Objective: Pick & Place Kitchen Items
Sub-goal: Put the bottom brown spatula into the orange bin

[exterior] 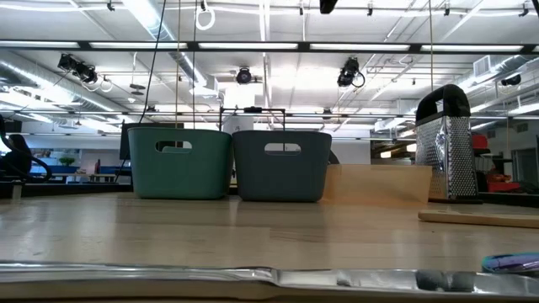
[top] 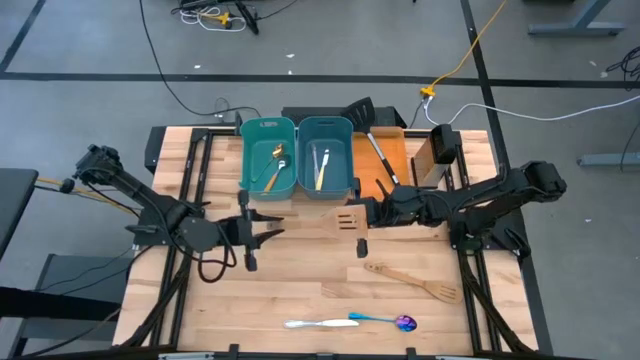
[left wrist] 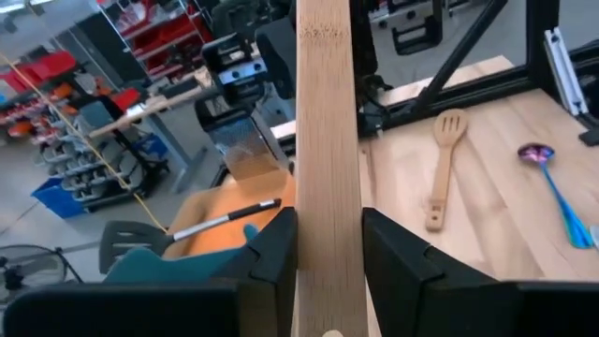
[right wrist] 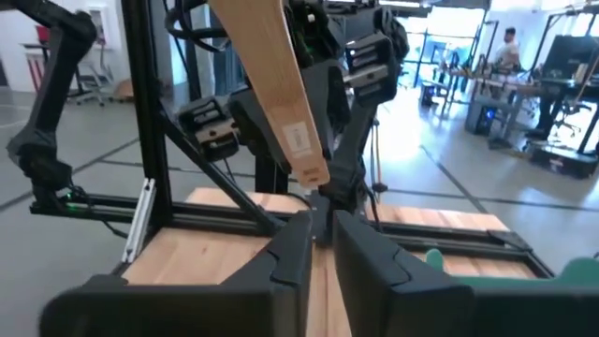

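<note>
- Since I start closest in, my left pincer [left wrist: 328, 234] comes first: its two fingers are clamped on the handle of a pale spatula [left wrist: 328, 122], which runs straight out past the tips.
- The spatula's slotted head is at the far end, right by my right pincer [right wrist: 323, 229], which faces the left one across the table.
- My right pincer's fingers stand a narrow slit apart with nothing between them. The spatula passes just above them, and I cannot tell whether it touches them.
- Further ahead of the left pincer and to its right, a second spatula [left wrist: 440, 168] lies flat on the table [top: 300, 280].
- Beyond that on the same side lies a purple spoon [left wrist: 538, 154], with a silver knife [top: 320, 323] just beside its blue handle.
- To the left of the left pincer are two teal bins, side by side and touching.
- The near bin [top: 268, 126] holds a gold spoon [top: 277, 165], and the far bin [top: 326, 122] holds cream-handled cutlery [top: 322, 168].
- Farthest off, past the bins, an orange tray [top: 395, 150] carries a black spatula [top: 365, 115].
</note>
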Controlling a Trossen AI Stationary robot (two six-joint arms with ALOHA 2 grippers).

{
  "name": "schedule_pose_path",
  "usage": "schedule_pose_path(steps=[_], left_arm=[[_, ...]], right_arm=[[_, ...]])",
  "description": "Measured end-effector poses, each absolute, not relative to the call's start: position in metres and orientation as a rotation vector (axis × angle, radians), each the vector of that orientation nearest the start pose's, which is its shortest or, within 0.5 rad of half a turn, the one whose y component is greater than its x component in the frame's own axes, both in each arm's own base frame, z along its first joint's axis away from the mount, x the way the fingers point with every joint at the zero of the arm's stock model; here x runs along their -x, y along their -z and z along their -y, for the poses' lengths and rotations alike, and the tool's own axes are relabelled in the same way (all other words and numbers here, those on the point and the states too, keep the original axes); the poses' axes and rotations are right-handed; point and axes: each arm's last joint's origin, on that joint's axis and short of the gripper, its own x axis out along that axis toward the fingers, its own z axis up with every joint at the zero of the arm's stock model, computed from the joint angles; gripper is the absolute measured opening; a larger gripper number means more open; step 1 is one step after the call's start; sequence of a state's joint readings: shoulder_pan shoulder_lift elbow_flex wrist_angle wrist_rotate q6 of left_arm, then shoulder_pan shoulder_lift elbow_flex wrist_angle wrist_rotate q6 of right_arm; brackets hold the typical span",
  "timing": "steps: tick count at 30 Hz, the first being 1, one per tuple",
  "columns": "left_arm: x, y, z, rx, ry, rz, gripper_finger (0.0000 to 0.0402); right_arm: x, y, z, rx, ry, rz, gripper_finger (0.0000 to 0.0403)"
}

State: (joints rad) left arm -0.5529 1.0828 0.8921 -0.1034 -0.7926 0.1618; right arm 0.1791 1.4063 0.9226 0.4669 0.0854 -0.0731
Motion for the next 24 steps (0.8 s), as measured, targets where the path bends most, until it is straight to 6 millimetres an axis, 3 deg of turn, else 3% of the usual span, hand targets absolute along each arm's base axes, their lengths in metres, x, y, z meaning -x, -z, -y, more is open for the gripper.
schedule_pose_path(steps=[14, 24], left_arm=[[-0.210, -0.333, 0.102, -0.357, -0.347, -0.181, 0.0101], [-0.219, -0.336, 0.085, -0.345, -0.431, -0.170, 0.0101]], right_arm=[[-0.312, -0.323, -0.054, 0.098, -0.080, 0.207, 0.0205], [-0.309, -0.333, -0.053, 0.096, -0.068, 0.315, 0.0255]])
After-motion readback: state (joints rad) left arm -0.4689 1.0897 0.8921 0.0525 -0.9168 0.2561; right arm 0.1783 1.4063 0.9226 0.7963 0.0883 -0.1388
